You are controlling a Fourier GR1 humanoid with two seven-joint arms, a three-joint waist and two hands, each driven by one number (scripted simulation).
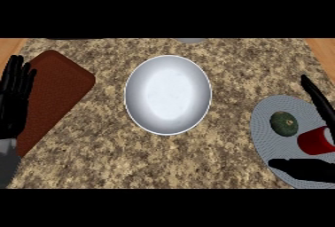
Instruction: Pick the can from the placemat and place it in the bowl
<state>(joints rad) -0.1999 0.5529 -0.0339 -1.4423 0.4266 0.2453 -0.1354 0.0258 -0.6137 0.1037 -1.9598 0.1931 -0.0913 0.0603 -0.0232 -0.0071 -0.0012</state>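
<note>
The desk (216,164) is a speckled granite slab in brown, tan and cream, filling most of the view. Strips of pale wood show at the upper left and upper right corners beyond its edge, and a small grey curved shape (191,41) peeks in at the top edge, too cut off to identify.

In the middle stands the bowl (168,94), smooth, glossy and white-grey, oval from this angle, with a thin bright rim and nothing inside it.

At the left lies a reddish-brown mat (56,95) with rounded corners and a fine woven texture, set at a slant. The left hand (14,99) rests over its left edge, black fingers straight and slightly spread, pointing up the view, holding nothing; its grey forearm runs down to the lower left.

At the right edge lies a round grey placemat (270,146) with a fine ribbed weave, partly cut off by the view. On it sits a dark green, rough-skinned rounded fruit (284,123). Just beside it to the right is the can (318,140), a red cylinder with a pale end, lying tilted and still over the placemat, well apart from the bowl. The right hand (302,170) brackets it: long fingers (318,101) reach above it and the thumb lies below, spread apart, and whether they touch the can cannot be told.
</note>
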